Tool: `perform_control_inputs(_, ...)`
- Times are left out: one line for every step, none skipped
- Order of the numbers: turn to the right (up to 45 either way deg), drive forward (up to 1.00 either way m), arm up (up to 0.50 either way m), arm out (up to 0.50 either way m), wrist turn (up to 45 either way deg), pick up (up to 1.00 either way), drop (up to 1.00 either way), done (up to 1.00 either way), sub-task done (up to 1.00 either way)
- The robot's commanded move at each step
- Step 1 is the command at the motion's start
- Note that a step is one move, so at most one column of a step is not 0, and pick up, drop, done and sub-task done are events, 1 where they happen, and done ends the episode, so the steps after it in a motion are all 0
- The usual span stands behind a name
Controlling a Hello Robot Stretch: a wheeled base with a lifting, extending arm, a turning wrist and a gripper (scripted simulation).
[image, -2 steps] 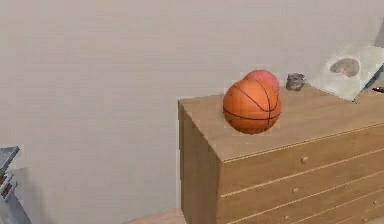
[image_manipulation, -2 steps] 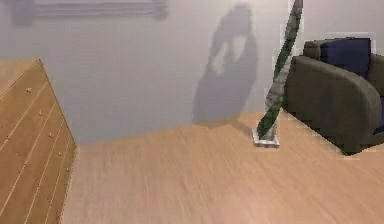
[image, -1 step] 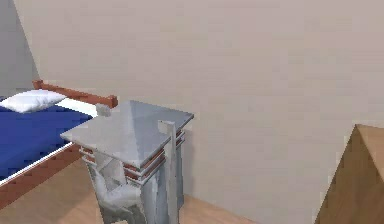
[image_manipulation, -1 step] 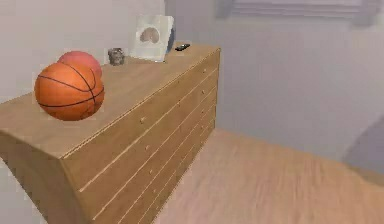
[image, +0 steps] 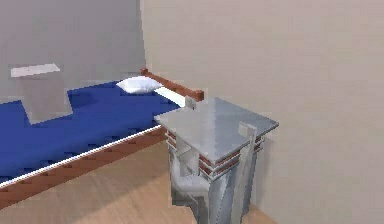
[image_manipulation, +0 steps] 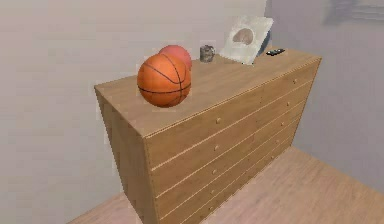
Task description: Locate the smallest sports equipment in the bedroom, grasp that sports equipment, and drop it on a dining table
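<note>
Evidently early: basketball [image_manipulation: 164, 80] and smaller pinkish-red ball [image_manipulation: 180, 53] behind it on dresser [image_manipulation: 230, 112]; grasp and dining-table drop judged not yet done; claw state cannot be told.

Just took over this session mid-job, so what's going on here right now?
The robot is in a bedroom. Ahead is a blue-covered bed with a white pillow and a grey table near it. On the arm's side stands a wooden dresser with a basketball in front and a second ball, partly hidden, behind it. Both rest on the dresser top, so the pick-up is not yet done.
</note>
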Motion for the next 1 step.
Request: perform_control_inputs(0.0,0.0,0.5,0.0,0.0,0.0,0.0,0.0,0.0)
